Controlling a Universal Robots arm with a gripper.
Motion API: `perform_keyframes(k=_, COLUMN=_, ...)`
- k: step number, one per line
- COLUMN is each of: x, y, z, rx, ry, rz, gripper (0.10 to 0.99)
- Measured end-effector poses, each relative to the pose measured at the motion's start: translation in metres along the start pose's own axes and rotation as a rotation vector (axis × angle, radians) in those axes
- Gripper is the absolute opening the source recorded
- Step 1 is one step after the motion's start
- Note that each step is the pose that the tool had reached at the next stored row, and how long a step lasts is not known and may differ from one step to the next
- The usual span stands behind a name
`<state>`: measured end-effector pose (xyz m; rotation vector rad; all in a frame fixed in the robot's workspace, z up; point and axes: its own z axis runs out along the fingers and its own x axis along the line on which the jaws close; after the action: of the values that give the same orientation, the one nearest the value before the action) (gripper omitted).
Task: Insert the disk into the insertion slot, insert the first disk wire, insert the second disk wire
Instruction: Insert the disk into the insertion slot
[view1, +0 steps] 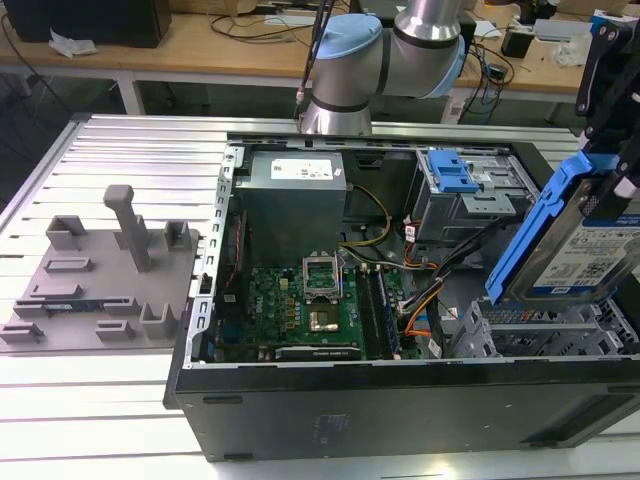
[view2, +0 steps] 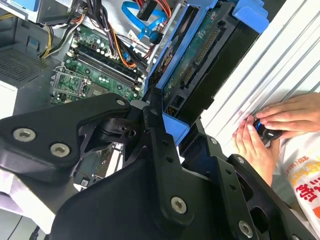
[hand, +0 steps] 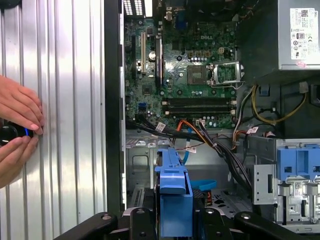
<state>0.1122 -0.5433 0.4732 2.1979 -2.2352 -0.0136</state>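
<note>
My gripper (view1: 608, 150) is shut on the disk (view1: 590, 250), a silver drive with a white label in a bright-blue caddy. The disk hangs tilted at the exterior view's right, above the open computer case. Just under its lower edge lies the insertion slot (view1: 545, 330), a low grey perforated metal cage. In the first wrist view the disk (hand: 173, 197) shows edge-on between the black fingers (hand: 136, 220), with the cage (hand: 142, 165) beyond it. In the second wrist view the disk (view2: 197, 65) shows its green circuit-board underside, with a black finger (view2: 156, 131) on the caddy's edge.
The open black case (view1: 400, 410) holds a green motherboard (view1: 300, 300), a grey power supply (view1: 295, 195), loose orange and black cables (view1: 425, 300), and a taller grey box with a blue tab (view1: 450, 175). A grey fixture plate (view1: 100, 280) lies left. A person's hands (hand: 17, 127) hold a small black device on the ribbed table.
</note>
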Motion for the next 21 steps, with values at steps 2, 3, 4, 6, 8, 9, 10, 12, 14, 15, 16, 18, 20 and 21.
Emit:
perform_keyframes(k=2, x=0.0001, y=-0.0003, z=0.0012, rx=0.0, ry=0.0, rz=0.0, gripper=0.365)
perform_keyframes(k=3, x=0.0002, y=-0.0004, z=0.0018, rx=0.0, ry=0.0, rz=0.0, gripper=0.365)
perform_keyframes(k=4, x=0.0004, y=-0.0007, z=0.0026, rx=0.0, ry=0.0, rz=0.0, gripper=0.365)
perform_keyframes(k=6, x=0.0007, y=-0.0008, z=0.0043, rx=0.0, ry=-0.0001, rz=0.0, gripper=0.365)
perform_keyframes(k=8, x=0.001, y=-0.0009, z=0.0059, rx=0.0, ry=0.0, rz=0.0, gripper=0.365)
perform_keyframes(k=9, x=0.0012, y=-0.0009, z=0.0074, rx=0.0, ry=0.0001, rz=0.0, gripper=0.365)
perform_keyframes(k=10, x=0.0012, y=-0.0009, z=0.0083, rx=0.0, ry=0.0001, rz=0.0, gripper=0.365)
perform_keyframes(k=12, x=0.0012, y=-0.001, z=0.0105, rx=0.0, ry=0.0, rz=0.0, gripper=0.365)
perform_keyframes(k=14, x=0.0012, y=-0.001, z=0.012, rx=0.0, ry=0.0, rz=0.0, gripper=0.365)
perform_keyframes(k=15, x=0.0012, y=-0.001, z=0.0127, rx=0.0, ry=0.0, rz=0.0, gripper=0.365)
perform_keyframes(k=16, x=0.0013, y=-0.0011, z=0.0137, rx=0.0, ry=0.0, rz=0.0, gripper=0.365)
perform_keyframes(k=18, x=0.0012, y=-0.0016, z=0.0161, rx=0.0, ry=0.0, rz=0.0, gripper=0.365)
perform_keyframes(k=20, x=0.0012, y=-0.0017, z=0.0196, rx=0.0, ry=-0.0001, rz=0.0, gripper=0.365)
perform_keyframes(k=21, x=0.0012, y=-0.0018, z=0.0219, rx=0.0, ry=0.0, rz=0.0, gripper=0.365)
